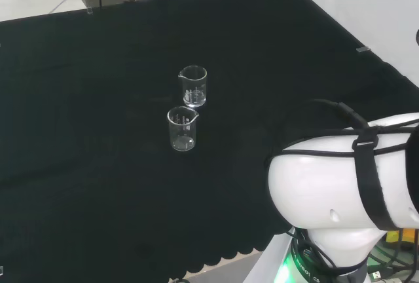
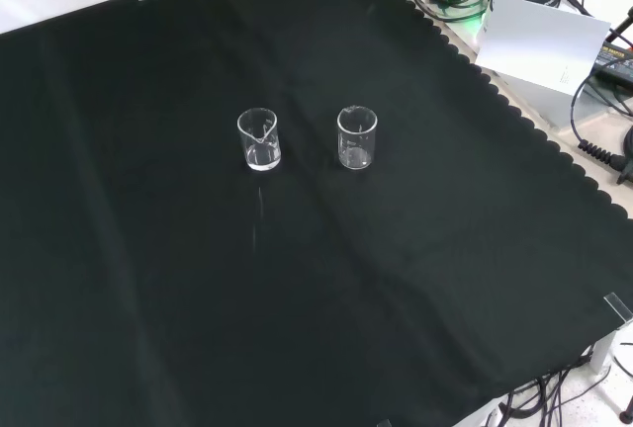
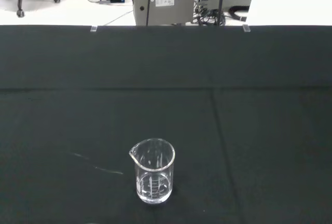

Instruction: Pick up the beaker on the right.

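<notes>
No legible text, faint unreadable graduation marks on beaker (image 3: 152, 171), label on grey box (image 3: 165, 1) illegible

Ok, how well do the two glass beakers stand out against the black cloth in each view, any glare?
Head view: both beakers read by bright rims and bases, walls nearly invisible. Front view: the same, with the left beaker and right beaker faint against the black cloth. Wrist view: one beaker shows clearly, printed markings visible. No strong glare.
</notes>
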Robot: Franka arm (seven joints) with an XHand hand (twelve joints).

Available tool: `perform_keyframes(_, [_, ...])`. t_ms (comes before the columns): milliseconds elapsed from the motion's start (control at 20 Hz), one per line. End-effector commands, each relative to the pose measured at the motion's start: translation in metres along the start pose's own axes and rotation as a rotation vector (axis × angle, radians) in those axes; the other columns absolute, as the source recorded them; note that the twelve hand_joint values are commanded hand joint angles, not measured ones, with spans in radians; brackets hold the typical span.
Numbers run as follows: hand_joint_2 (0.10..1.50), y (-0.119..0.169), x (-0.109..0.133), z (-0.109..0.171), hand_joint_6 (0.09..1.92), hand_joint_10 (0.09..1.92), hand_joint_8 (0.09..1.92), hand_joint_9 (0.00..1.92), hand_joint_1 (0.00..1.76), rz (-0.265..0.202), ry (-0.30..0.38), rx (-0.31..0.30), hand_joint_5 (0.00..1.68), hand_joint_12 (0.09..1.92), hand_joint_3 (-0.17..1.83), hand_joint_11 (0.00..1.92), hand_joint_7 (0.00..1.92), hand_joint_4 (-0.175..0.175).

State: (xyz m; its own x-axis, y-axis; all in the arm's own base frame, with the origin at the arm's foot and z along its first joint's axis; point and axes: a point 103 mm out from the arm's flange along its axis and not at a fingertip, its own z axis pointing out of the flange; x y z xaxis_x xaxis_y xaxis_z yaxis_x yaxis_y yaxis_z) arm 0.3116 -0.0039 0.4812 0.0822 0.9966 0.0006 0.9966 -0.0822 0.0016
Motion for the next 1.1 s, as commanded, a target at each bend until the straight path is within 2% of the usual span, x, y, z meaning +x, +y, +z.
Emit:
perform_keyframes(50, [1.24,0.009,-0.019,0.029,0.09,0.66,0.45,0.11,0.00,0.061,-0.015,0.044,0.29,1.28,0.35,0.00,0.00,-0.023])
perform_keyframes(350, [1.24,0.034,-0.040,0.071,0.09,0.66,0.47,0.13,0.01,0.089,0.005,0.091,0.30,1.30,0.32,0.00,0.01,-0.027])
perform_keyframes(500, [1.23,0.057,-0.052,0.099,0.09,0.67,0.48,0.15,0.03,0.085,0.062,0.101,0.31,1.31,0.31,0.00,0.02,-0.030])
perform_keyframes(800, [1.13,0.112,-0.069,0.158,0.09,0.71,0.54,0.26,0.28,0.051,0.149,0.121,0.33,1.37,0.24,0.00,0.09,-0.038])
perform_keyframes(950, [1.06,0.132,-0.068,0.186,0.09,0.71,0.55,0.27,0.42,0.049,0.196,0.144,0.33,1.39,0.21,0.00,0.10,-0.041])
perform_keyframes(1000, [1.04,0.137,-0.067,0.195,0.09,0.70,0.56,0.27,0.45,0.051,0.227,0.151,0.33,1.39,0.21,0.00,0.10,-0.041])
perform_keyframes(1100, [1.00,0.147,-0.062,0.214,0.09,0.70,0.56,0.26,0.48,0.041,0.245,0.183,0.33,1.40,0.19,0.00,0.09,-0.042])
